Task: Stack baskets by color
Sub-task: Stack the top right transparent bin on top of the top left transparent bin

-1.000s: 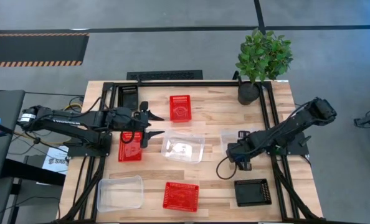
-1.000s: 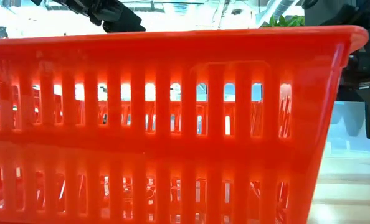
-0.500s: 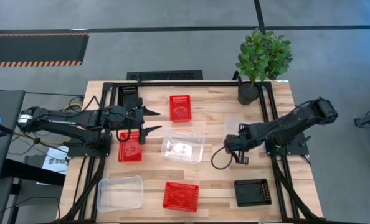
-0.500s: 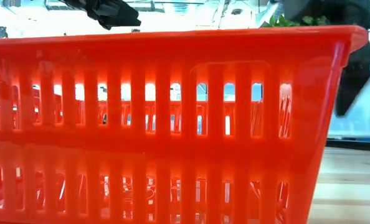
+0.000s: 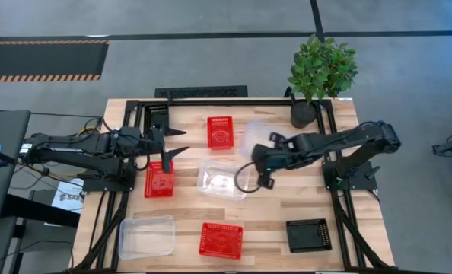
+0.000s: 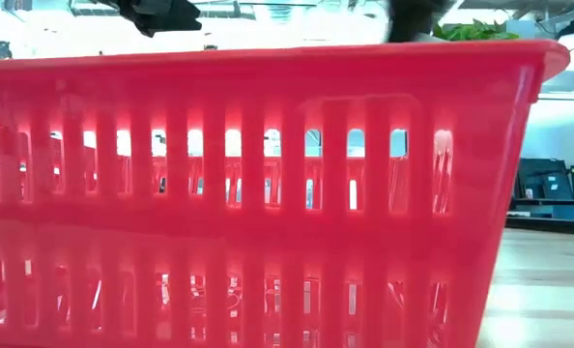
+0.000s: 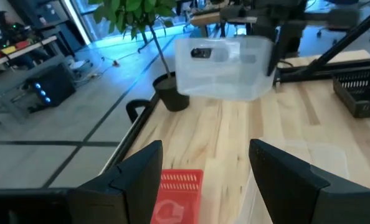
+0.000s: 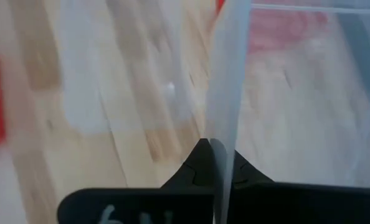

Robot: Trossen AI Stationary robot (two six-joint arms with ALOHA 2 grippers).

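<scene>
Right gripper [image 8: 217,163] is pinching shut on the thin wall of a clear basket [image 5: 258,135], which is hanging in the air over mid-table, between the far red basket [image 5: 220,132] and the plant [image 5: 319,70]. In the left wrist view that clear basket [image 7: 223,66] is showing lifted off the wood (its outline in the high view is faint and hard to trace).

Left gripper [image 5: 176,143] is hovering with fingers spread wide and holding nothing, high above the table near the left red basket [image 5: 159,180].

Near edge: a second clear basket [image 5: 146,236] at left, a red basket [image 5: 221,240] in the middle, a black basket [image 5: 309,235] at right. A third clear basket [image 5: 222,178] is sitting mid-table, just beside the carried one.

Low view is almost fully blocked by a red basket wall [image 6: 248,193].
</scene>
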